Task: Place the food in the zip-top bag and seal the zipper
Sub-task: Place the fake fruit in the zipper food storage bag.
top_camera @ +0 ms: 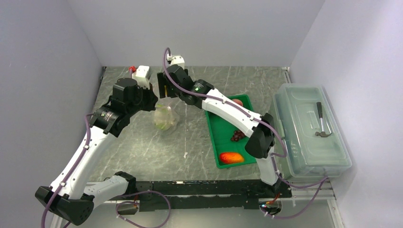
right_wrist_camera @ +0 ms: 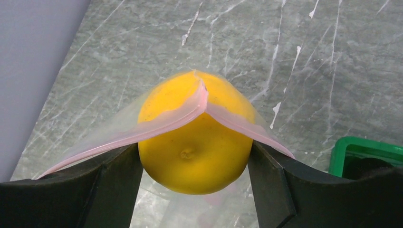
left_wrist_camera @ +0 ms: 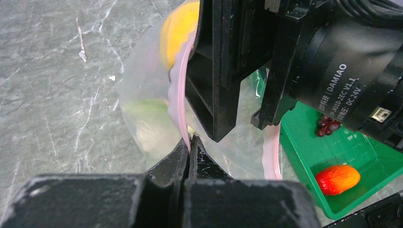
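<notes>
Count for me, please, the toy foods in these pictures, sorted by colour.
yellow round toy lemon: 1
pale green toy lettuce: 1
red-orange oblong toy fruit: 1
dark red-purple toy grape bunch: 1
dark reddish round toy fruit: 1
Total: 5

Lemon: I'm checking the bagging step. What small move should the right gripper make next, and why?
Probably ease the lemon a little deeper before letting go. The right gripper grips it right at the bag mouth, with the zipper draped across its top, so it is only partly in. The left gripper pinches the zipper, holding the mouth.
</notes>
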